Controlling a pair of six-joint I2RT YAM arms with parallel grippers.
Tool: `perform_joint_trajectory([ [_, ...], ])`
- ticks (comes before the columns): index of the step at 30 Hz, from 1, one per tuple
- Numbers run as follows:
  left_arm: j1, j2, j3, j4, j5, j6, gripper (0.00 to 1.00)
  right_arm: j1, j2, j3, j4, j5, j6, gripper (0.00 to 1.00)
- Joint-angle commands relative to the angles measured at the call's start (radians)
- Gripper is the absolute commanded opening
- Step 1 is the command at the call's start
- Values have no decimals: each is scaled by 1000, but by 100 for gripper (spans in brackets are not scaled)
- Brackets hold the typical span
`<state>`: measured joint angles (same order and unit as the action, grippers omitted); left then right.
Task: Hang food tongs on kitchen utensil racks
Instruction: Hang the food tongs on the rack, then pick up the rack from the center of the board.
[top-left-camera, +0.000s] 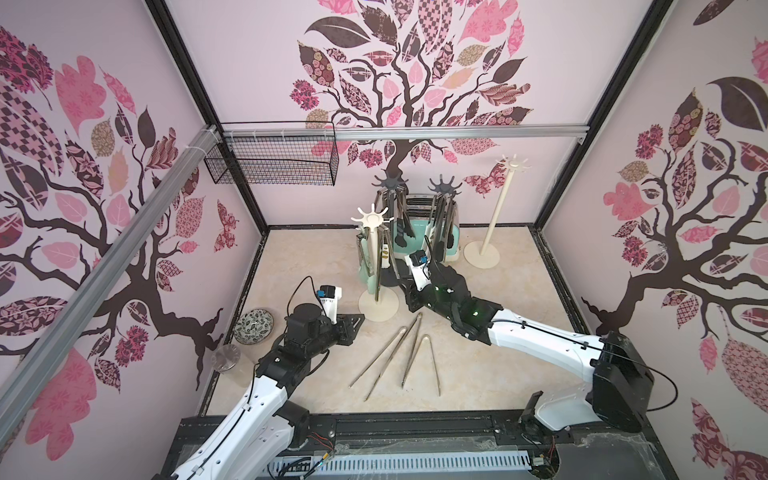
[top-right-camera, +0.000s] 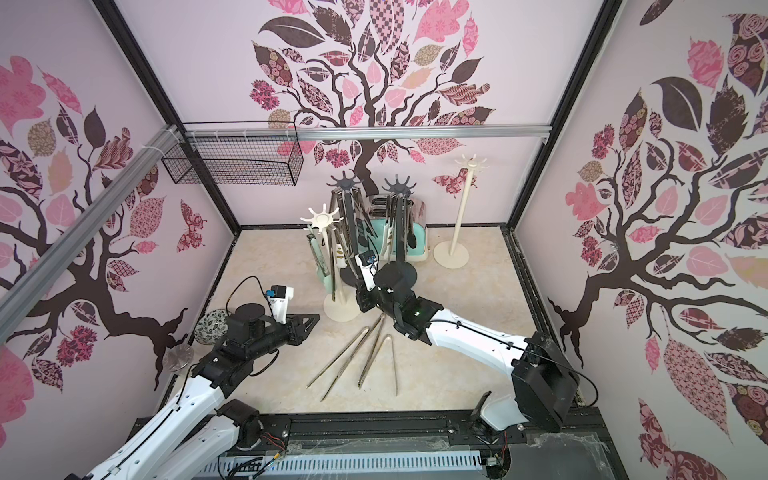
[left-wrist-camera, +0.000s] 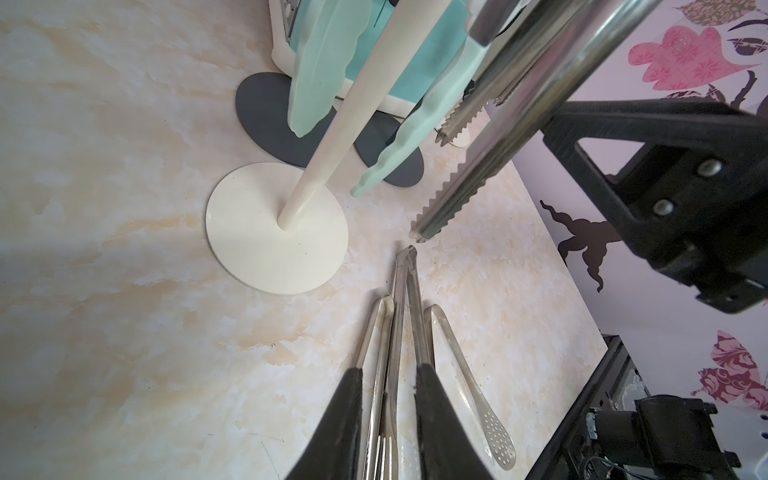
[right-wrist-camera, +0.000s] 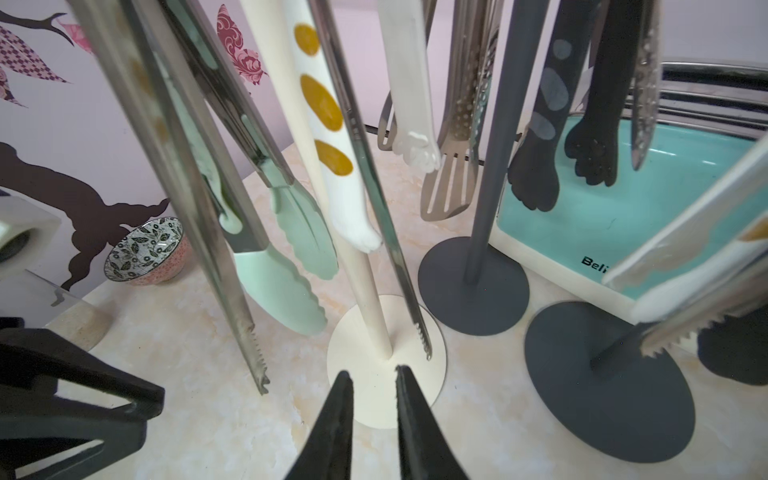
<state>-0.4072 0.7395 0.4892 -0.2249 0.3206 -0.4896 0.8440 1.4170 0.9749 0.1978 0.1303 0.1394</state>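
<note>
1. While three loose tongs (left-wrist-camera: 402, 316) lie side by side on the table (top-left-camera: 490, 374) just in front of the near cream rack (top-left-camera: 371, 218), the left tool (top-left-camera: 351, 326) hangs over the table to their left, apart from them; both top views show this.
2. From the left wrist, the left tool (left-wrist-camera: 388, 370) stands narrowly parted with nothing between its fingers; the loose tongs show through the gap, lying on the table below; only this view shows that one of them ends in a perforated spoon.
3. In both top views the right tool (top-left-camera: 410, 300) is held well above the table beside the near cream rack; its gap is hidden there; the right wrist view shows the right tool (right-wrist-camera: 372, 372) narrowly parted, gripping nothing, above the edge of that rack's base.
4. Hung tongs (right-wrist-camera: 286, 291) dangle from the near cream rack and the two dark racks (top-left-camera: 390, 183); the top views give slim bundles only; the right wrist view shows their tips: mint-green, cream with mustard spots, black paw shapes, toothed steel.
5. Only the top views show the far cream rack (top-left-camera: 496, 216) whole, well apart at the back right.
6. A mint toaster (right-wrist-camera: 582, 220) stands behind the dark racks; a bowl (top-left-camera: 253, 326) and a glass (top-left-camera: 226, 357) sit at the table's left edge.
</note>
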Motion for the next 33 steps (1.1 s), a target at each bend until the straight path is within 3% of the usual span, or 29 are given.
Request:
perform_joint_trajectory([
  [1,3,1,-14,19,7,20,25,-5,-48,-25,0,41,14,23],
  [5,2,-1,-26,37,12,27,25,-52,-92,-94,5,27,40,24],
  [11,3,-28,-67,89,11,35,26,-207,-180,-212,20,-20,71,27],
  [17,1,-10,-77,109,12,47,27,-521,-202,-250,49,-143,85,35],
  [22,1,0,-90,148,18,50,30,-723,-116,-201,125,-200,52,44],
  [28,-1,-1,-92,169,26,68,31,-785,51,-126,345,-131,-67,54],
  [33,-1,-9,-98,184,19,76,31,-821,209,-31,542,-151,-125,57],
])
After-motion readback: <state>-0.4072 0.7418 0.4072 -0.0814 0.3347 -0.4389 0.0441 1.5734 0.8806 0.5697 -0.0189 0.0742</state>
